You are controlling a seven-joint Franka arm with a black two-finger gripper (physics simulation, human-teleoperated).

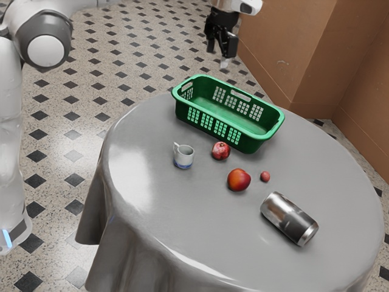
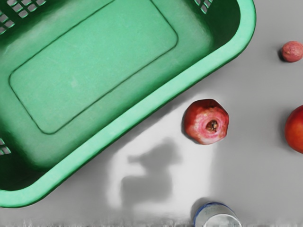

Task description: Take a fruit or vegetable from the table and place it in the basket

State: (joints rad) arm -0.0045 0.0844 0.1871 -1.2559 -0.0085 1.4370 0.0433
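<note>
My gripper (image 1: pixel 217 56) hangs open above and behind the green basket (image 1: pixel 265 142), its two black fingers apart with nothing held. Beside the basket's near long side lies a dark red pomegranate (image 1: pixel 220 151). An orange-red round fruit (image 1: pixel 239 180) rests farther from the basket, and a small pink fruit (image 1: pixel 265 176) sits near it. Seen from the hand, the basket's rim (image 2: pixel 135 111) runs diagonally past the pomegranate (image 2: pixel 206 121), whose crown end faces the camera. The small fruit (image 2: pixel 292 51) and part of the larger round fruit (image 2: pixel 296 129) also appear there.
A white and blue mug (image 1: pixel 183 157) stands near the pomegranate, and its rim (image 2: pixel 220 221) shows in the wrist view. A silver can (image 1: pixel 289 218) lies on its side beyond the round fruit. The round table (image 1: pixel 176 219) has a grey cloth; a brown wall rises behind.
</note>
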